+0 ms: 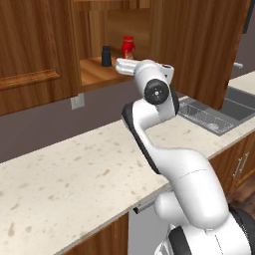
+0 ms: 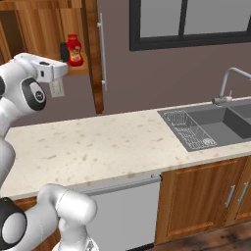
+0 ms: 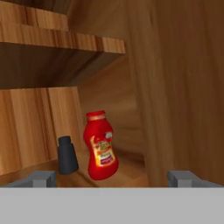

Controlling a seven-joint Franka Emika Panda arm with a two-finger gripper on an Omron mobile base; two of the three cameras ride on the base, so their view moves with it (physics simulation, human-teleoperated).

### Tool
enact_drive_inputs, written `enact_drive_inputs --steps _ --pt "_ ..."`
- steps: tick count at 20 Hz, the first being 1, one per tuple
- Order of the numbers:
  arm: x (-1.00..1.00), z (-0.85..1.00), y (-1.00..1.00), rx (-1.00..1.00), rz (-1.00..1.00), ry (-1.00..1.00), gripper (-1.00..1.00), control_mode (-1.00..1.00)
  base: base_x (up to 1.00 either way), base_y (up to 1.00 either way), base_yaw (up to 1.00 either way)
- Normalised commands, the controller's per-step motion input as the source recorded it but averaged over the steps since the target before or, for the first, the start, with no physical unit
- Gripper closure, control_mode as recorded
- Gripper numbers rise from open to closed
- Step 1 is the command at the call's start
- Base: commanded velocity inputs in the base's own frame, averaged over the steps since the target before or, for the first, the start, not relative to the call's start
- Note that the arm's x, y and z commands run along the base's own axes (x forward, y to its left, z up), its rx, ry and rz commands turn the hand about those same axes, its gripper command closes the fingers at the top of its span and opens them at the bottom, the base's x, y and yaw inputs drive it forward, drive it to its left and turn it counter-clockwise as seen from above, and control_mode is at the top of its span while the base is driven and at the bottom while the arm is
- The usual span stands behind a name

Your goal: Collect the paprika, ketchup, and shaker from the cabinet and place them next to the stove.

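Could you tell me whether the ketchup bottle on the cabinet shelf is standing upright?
Upright: the ketchup stands on its base, cap up, beside the shaker.

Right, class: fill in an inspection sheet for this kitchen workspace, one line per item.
Surface: speckled counter, bare.
Job's things: ketchup and shaker upright, side by side on the cabinet shelf; paprika and stove nothing seen.
Clutter: nothing seen.
Grippers: gripper open, holding nothing, facing the ketchup, short of it.
Cables: nothing seen.
Surroundings: sink with faucet and drain rack, window, wall outlet.
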Motion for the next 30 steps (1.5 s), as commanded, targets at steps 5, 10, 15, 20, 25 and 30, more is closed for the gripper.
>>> enact_drive_inputs --steps 5,10,15,20,25,30 --pt "0.03 0.00 0.00 0.00 0.00 0.01 -1.00 -1.00 0.00 0.00 0.00" --pt "0.27 0.00 0.16 0.00 -0.06 0.06 -1.00 -1.00 0.00 0.00 0.00" --pt "0.12 0.00 0.00 0.00 0.00 0.02 -1.00 -1.00 0.00 0.00 0.00" --pt "0.28 0.00 0.00 0.00 0.00 0.06 -1.00 -1.00 0.00 0.00 0.00" --pt "0.42 0.00 0.00 0.00 -0.01 0.10 -1.00 -1.00 0.00 0.00 0.00" --pt "0.25 0.00 0.00 0.00 0.00 0.12 -1.00 -1.00 0.00 0.00 0.00"
